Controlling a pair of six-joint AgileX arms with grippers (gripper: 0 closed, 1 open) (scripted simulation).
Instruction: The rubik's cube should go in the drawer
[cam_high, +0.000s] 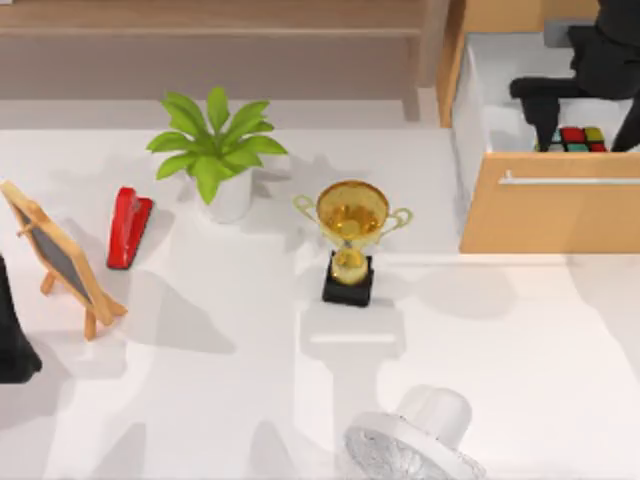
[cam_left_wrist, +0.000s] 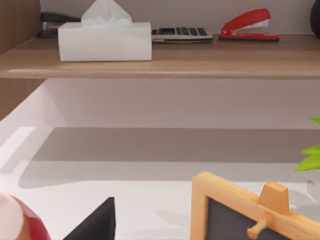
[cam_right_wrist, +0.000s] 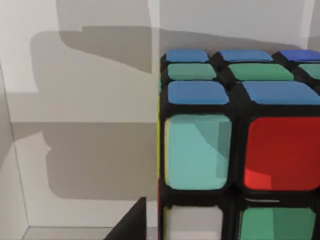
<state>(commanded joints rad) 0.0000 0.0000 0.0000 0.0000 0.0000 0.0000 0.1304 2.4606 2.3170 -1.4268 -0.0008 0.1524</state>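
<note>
Top view: the drawer (cam_high: 548, 214) stands pulled open at the tabletop's right far corner, its wood front panel and silver handle (cam_high: 570, 180) facing the near edge. The cube (cam_high: 578, 139) sits inside the drawer's white interior, just behind the front panel, red and green stickers up. Our right gripper (cam_high: 583, 128) hangs over the cube inside the drawer; its black fingers come down on either side of the cube, but we cannot tell whether they press on it or stand free. Our left arm (cam_high: 14, 340) is parked at the left edge. On the tabletop (cam_high: 200, 400): an easel board (cam_high: 60, 257) near the left edge, a red stapler (cam_high: 128, 227) beside it, a plant (cam_high: 216, 150) toward the far edge, a trophy (cam_high: 350, 240) at centre, a white fan (cam_high: 420, 440) at the near edge. A brown shelf (cam_high: 210, 45) runs along the far edge.

Left wrist view: the shelf carries a tissue box (cam_left_wrist: 105, 37), a calculator (cam_left_wrist: 181, 33) and a second red stapler (cam_left_wrist: 247, 26). The easel board's frame lies close below. We cannot tell the left fingers' state.

Right wrist view: the cube fills the foreground against the drawer's white wall (cam_right_wrist: 75, 125), blue, green, red and teal stickers showing.
</note>
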